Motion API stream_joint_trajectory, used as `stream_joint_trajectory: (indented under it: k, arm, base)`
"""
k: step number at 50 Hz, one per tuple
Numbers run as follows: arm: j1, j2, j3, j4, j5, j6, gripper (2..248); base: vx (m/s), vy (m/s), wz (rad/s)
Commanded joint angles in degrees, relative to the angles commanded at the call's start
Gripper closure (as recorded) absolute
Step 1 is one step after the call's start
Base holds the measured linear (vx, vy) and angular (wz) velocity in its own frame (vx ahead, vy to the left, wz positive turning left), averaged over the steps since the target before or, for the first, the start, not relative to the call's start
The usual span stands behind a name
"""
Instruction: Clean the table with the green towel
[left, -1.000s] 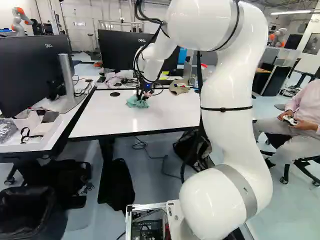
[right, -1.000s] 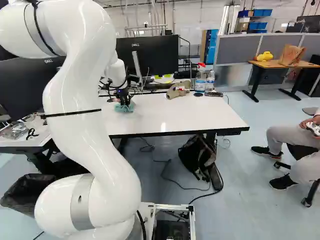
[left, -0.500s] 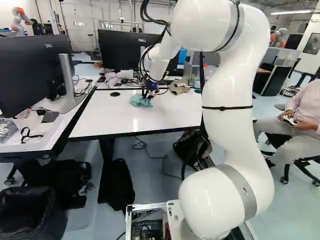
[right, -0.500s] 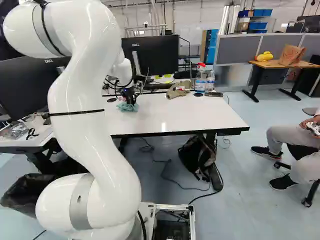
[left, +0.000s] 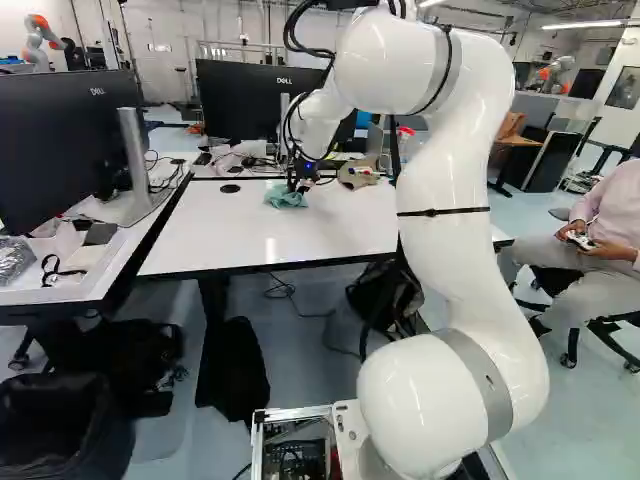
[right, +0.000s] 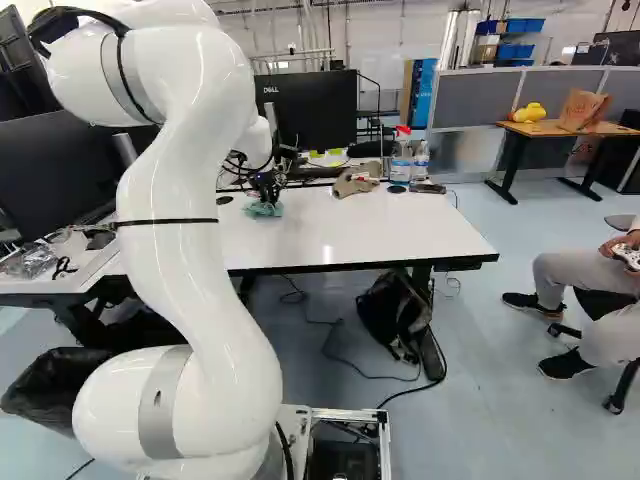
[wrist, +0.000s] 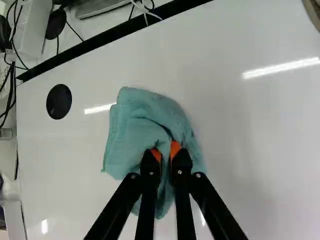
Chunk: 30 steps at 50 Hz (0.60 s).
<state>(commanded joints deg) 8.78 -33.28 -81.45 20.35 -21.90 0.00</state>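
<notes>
green towel (left: 286, 196) sits bunched on the desk (left: 200, 235) in the left base view, its loose folds likely giving a wider wiping face. right base view: a spray bottle (right: 401, 166) stands near the far edge, contents unclear. wrist view: the hand (wrist: 165, 150) is nearly closed, pinching the towel's middle, probably for even drag.

The green towel (wrist: 135, 120) lies bunched on the white table (wrist: 235, 145).
</notes>
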Motion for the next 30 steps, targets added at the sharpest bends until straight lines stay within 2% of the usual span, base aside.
stream_joint_trajectory:
  k: [13, 30]
  arm:
    - [1.05, -2.57, -3.61, 0.0, 0.0, 0.0, 209]
    - [3.46, -1.86, -2.61, 0.0, 0.0, 0.0, 209]
  base:
    - [0.0, 0.0, 0.0]
    - [0.0, 0.0, 0.0]
